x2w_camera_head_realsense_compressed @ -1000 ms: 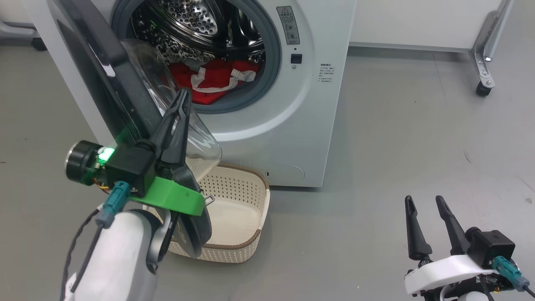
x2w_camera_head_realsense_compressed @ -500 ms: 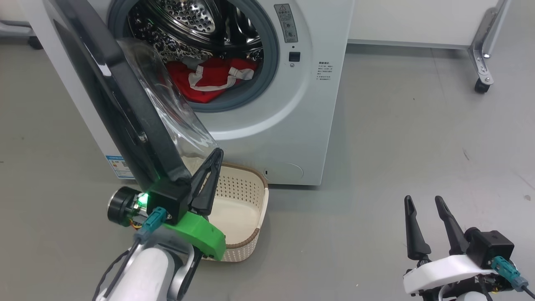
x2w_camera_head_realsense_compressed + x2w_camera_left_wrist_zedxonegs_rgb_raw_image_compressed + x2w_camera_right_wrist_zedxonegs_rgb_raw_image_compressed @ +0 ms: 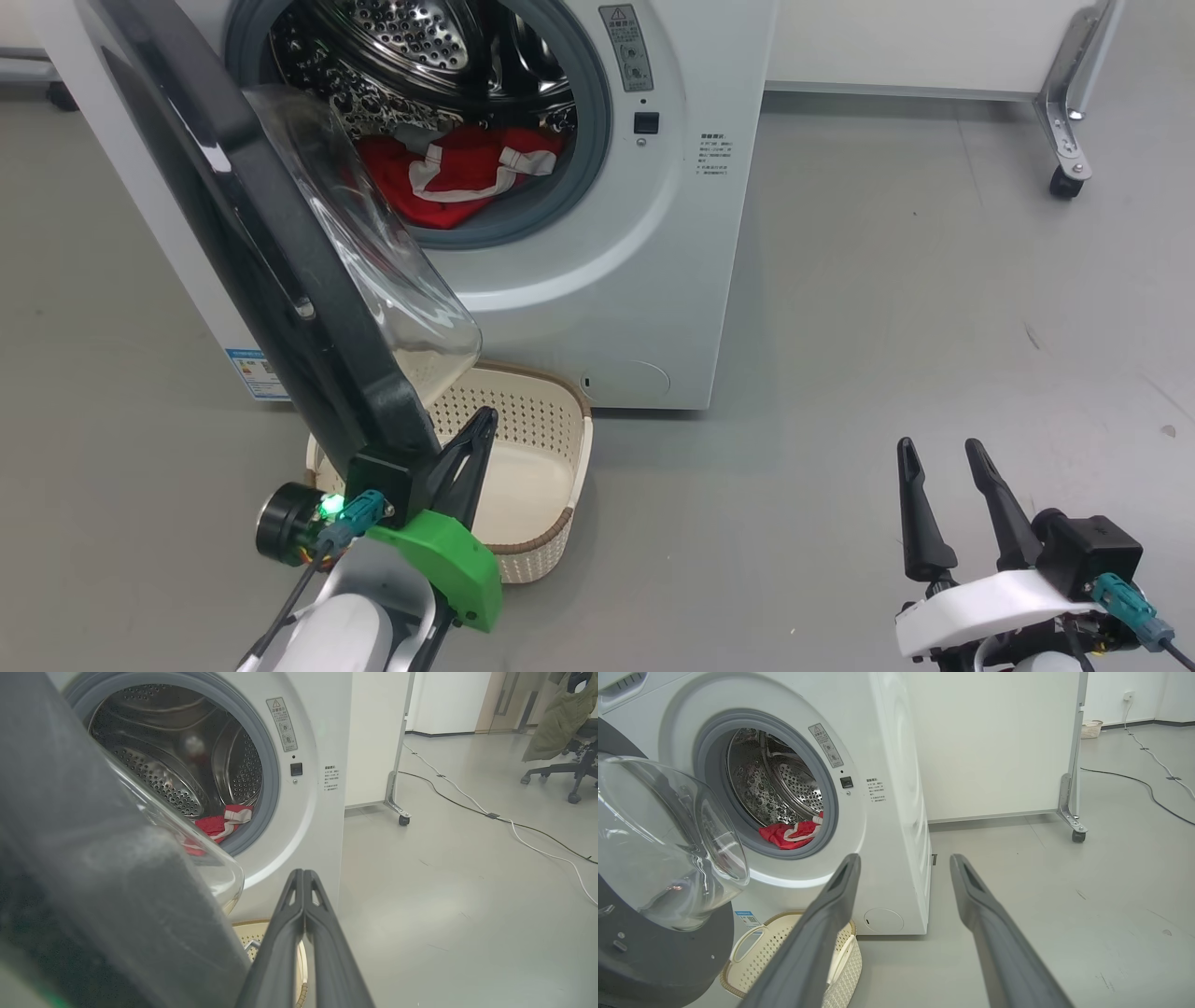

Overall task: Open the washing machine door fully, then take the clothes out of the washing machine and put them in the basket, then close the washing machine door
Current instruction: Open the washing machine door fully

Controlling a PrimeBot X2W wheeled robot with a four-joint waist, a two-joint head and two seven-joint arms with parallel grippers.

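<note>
Grey floor (image 3: pixel 840 327), basket (image 3: pixel 532 420) beneath half-open washing machine door (image 3: pixel 280 280). Push it wider with left gripper (image 3: pixel 484 422), fingers together, empty. Right gripper (image 3: pixel 939 450) spread, empty.

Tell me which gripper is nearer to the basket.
Left. The left gripper, shut, hangs right by the basket at its near rim, under the door. The right gripper, open, sits far off to the basket's right, above the floor.

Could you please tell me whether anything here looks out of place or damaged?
Nothing looks spilled or damaged. The one awkward thing: the washing machine door stands only partly open, its glass bowl hanging over the basket, while the clothes lie in the drum.
</note>
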